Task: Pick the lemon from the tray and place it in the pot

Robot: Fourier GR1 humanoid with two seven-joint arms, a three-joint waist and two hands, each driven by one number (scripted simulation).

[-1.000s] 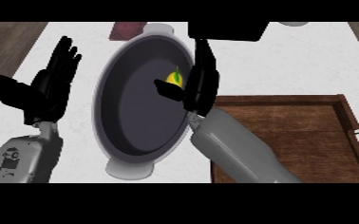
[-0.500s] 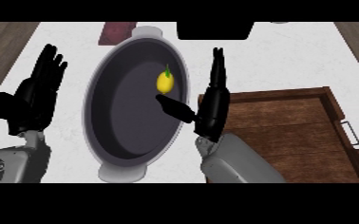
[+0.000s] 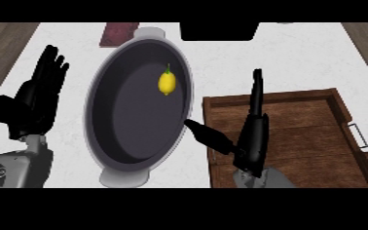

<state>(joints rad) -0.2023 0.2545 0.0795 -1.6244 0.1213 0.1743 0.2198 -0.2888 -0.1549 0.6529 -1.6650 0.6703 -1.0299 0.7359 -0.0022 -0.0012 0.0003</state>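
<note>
The lemon (image 3: 167,83) is seen lying inside the pot (image 3: 133,126), on its dark floor toward the far side, touched by nothing. The pot is set on the tabletop (image 3: 287,63), just beside the tray (image 3: 309,131), whose left edge is parted from the pot's rim by a narrow strip of white tabletop. The right hand (image 3: 251,136) is held over the tray's left edge, empty, with fingers straight and thumb spread toward the pot. The left hand (image 3: 39,97) is rested open at the view's left. The placing is judged done. What could be spoiled from here is slight: the rim could be clipped by the outstretched thumb if the right hand is drawn back carelessly, and the pot shifted or the lemon set rolling across the curved floor.
</note>
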